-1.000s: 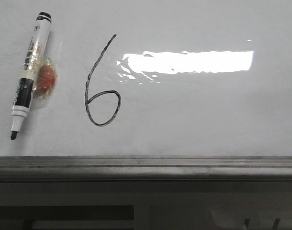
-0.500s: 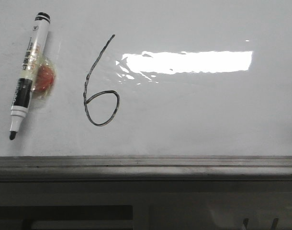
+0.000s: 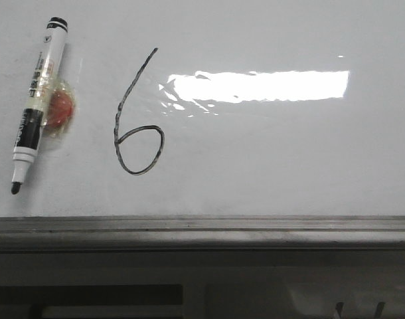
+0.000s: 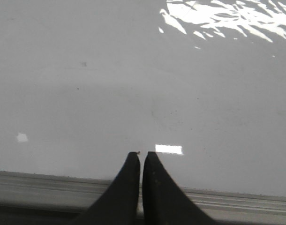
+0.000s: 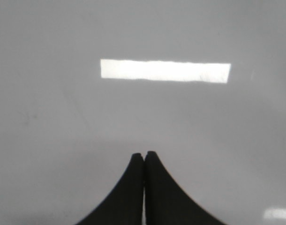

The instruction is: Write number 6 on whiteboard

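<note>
The number 6 (image 3: 137, 126) is drawn in thin black line on the whiteboard (image 3: 275, 159), a slanted stroke ending in an oval loop. A black and white marker pen (image 3: 35, 103) lies to its left, uncapped, tip toward the rail, with a red blob in clear tape (image 3: 60, 111) beside it. My left gripper (image 4: 141, 154) is shut and empty above the board's lower edge. My right gripper (image 5: 144, 154) is shut and empty over bare board (image 5: 63, 122). Neither gripper shows in the front view.
A grey metal rail (image 3: 202, 229) runs along the board's lower edge and shows in the left wrist view (image 4: 237, 201) too. Bright light glare (image 3: 255, 86) lies right of the 6.
The marker, the 6 and the glare have shifted slightly left in the front view. Nothing was taken hold of or let go.
</note>
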Motion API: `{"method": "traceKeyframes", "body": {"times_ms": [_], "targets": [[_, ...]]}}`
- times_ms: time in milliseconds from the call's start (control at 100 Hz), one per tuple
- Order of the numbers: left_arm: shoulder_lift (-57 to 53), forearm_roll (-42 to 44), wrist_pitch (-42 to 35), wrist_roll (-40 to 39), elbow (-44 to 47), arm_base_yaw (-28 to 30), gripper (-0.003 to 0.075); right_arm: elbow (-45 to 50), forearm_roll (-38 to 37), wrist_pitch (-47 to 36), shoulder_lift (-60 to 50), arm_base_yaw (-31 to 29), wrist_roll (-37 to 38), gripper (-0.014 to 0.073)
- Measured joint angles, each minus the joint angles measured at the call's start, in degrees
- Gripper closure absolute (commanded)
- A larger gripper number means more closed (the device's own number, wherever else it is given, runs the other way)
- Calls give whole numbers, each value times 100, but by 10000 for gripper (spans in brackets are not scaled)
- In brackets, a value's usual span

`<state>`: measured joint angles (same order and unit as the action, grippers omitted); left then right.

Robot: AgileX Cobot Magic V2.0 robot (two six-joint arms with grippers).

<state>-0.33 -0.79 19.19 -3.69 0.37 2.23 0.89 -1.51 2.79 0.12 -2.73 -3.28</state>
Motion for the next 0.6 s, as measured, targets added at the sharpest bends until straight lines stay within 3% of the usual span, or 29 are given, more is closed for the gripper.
{"method": "traceKeyframes", "body": {"times_ms": [250, 600], "targets": [[0, 0, 0, 0, 0, 0, 741, 0, -12, 1451, -76, -170, 12, 663], [0, 0, 0, 0, 0, 0, 741, -10, -12, 1511, -76, -170, 22, 663]]}}
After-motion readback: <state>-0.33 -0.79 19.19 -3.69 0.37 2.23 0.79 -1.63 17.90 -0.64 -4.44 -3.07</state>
